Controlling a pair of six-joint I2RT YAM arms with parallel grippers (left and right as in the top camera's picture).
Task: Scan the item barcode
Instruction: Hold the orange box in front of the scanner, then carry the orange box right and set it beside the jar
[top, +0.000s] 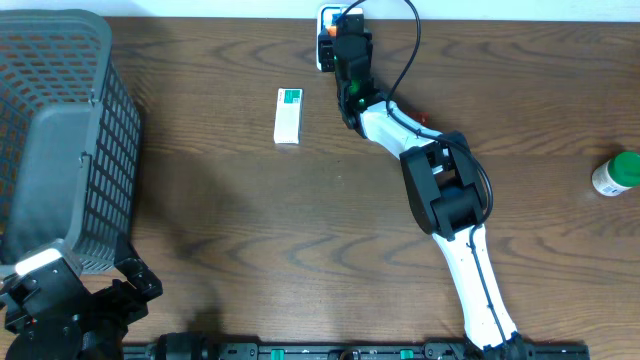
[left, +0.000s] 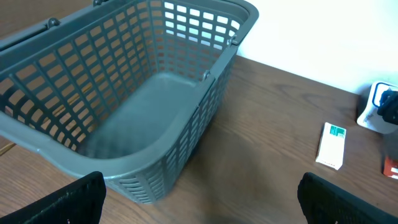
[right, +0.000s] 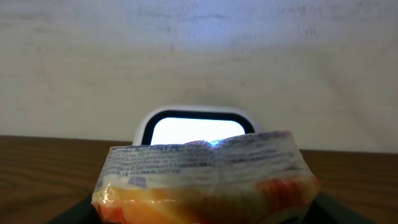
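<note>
Overhead view, going left to right: a grey plastic basket (top: 70, 130) is parked at the far left of the wooden surface (top: 250, 220), and nothing can be made out in it in the left wrist view. Just below it, at the near corner, the left hand (left: 202, 199) is seen with its fingers (left: 78, 196) spread wide apart, nothing between them.

Further along, a small white box with a green end (top: 288, 115) is lying flat on the surface, well apart from the basket and just left of the right arm.

Next, up at the back edge, a white scanner (right: 196, 127) is stood facing forward, its window lit up bright. The task's item, a crinkly clear packet with orange stuff inside (right: 205, 180), is held up right in front of that window, close to it, printed top edge up. Whether a barcode is facing the window can't be told from here. The right hand (top: 336, 32) is clamped on the packet, which is gripped from both sides low down.

Way over at the right edge, a white bottle with a green cap (top: 617, 173) is standing by itself, well apart from everything else.
</note>
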